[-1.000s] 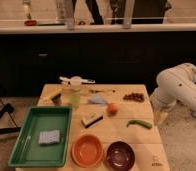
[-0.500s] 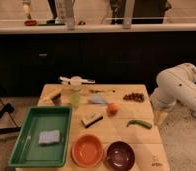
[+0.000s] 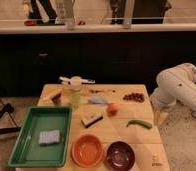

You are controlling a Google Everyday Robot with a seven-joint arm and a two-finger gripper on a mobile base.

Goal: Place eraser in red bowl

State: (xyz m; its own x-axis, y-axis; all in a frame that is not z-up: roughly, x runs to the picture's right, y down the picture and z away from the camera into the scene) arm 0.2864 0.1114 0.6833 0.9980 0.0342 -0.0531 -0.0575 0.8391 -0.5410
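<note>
**Eraser lies on the table, outside the red bowl**

Eraser rests flat on the wooden table near its middle, a pale block with a dark strip along its near side, lying at a slant. It sits just beyond the red bowl, apart from it and a little to the right of the bowl's centre. The red bowl stands at the front edge of the table, and its inside shows plain orange. Just to its right stands a dark bowl, the two rims close together; its inside shows only dark.

Left of the eraser is a green tray, holding a blue-grey sponge that lies flat towards its front. To the eraser's right sit a small orange fruit and, further right, a green pod. Behind it lie a pale blue cloth and a green cup.

The white arm bends in from the right, off the table. The gripper hangs high beside the table's right edge, well apart from the eraser. It is parted.
</note>
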